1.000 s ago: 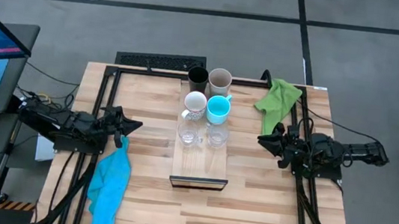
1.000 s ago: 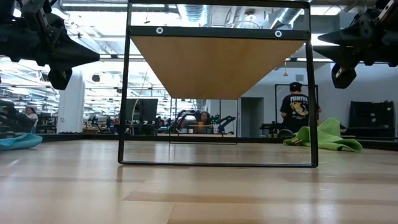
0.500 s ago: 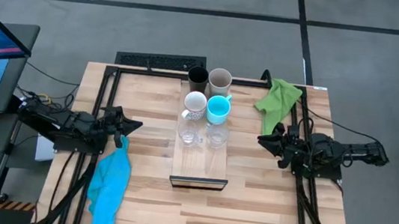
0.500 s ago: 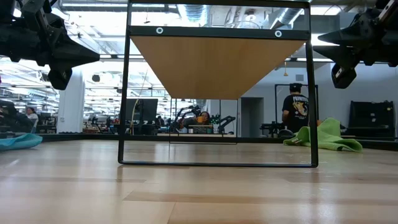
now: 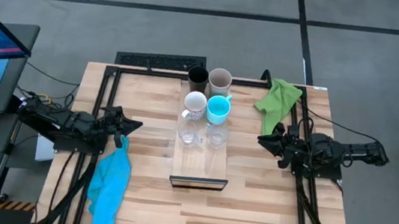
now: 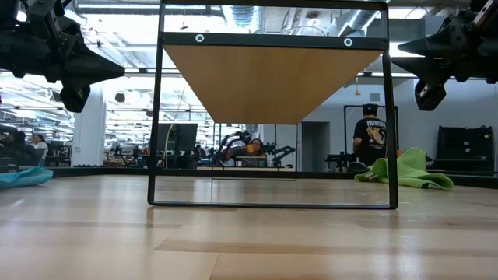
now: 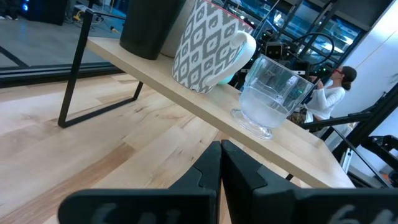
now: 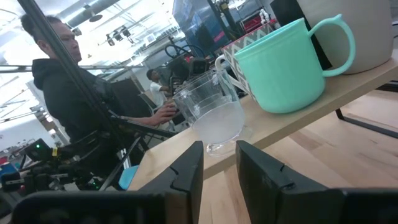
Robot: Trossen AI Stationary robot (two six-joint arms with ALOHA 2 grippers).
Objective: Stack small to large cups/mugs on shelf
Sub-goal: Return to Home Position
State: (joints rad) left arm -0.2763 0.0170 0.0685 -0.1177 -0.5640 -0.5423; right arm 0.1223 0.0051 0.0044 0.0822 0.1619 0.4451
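Nothing shifts: left gripper (image 5: 137,126) clenched, right gripper (image 5: 260,139) slightly parted, both wide of the shelf (image 5: 199,174), best kept off the cups (image 5: 217,109).

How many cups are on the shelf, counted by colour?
Black cup: 1
Beige cup: 1
White mug: 1
Turquoise mug: 1
Clear glass: 2
Total: 6, all on the shelf

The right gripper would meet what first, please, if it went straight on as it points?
Probably the nearer clear glass cup on the light-wood shelf; height is unclear, so perhaps the shelf's edge first.
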